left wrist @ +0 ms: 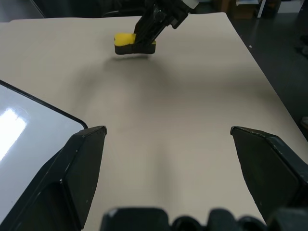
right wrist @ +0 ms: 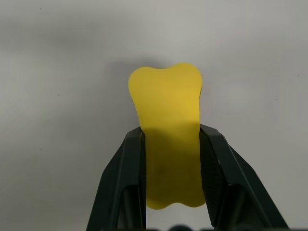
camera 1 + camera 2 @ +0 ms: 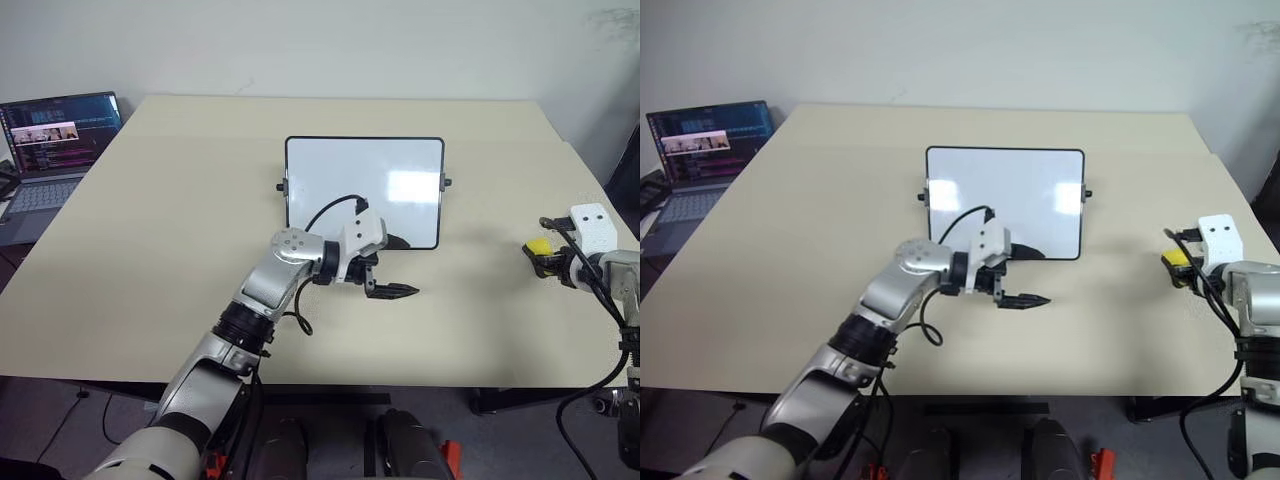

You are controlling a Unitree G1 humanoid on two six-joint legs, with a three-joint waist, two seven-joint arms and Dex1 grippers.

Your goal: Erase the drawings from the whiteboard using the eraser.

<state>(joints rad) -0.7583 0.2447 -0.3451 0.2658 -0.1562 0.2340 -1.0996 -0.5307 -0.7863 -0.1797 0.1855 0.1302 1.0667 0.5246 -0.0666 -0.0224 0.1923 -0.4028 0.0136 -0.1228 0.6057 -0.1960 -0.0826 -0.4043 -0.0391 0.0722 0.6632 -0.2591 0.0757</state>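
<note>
The whiteboard (image 3: 365, 190) lies flat in the middle of the table, black-framed, with glare patches on its white face. The drawings are out of view. My left gripper (image 3: 392, 292) hangs just in front of the board's near edge, pointing toward the right, open and empty; in the left wrist view its fingers (image 1: 82, 159) stand wide apart over bare tabletop beside the board's corner (image 1: 29, 120). Far to the right, near the table's right edge, my right gripper (image 3: 548, 262) is shut on the yellow eraser (image 3: 539, 246), pinching its sides (image 2: 168, 139) a little above the table.
An open laptop (image 3: 55, 140) sits beyond the table's far left corner. The beige table (image 3: 180, 250) stretches wide around the board. Its right edge (image 3: 600, 200) lies close to my right arm, and cables trail from both wrists.
</note>
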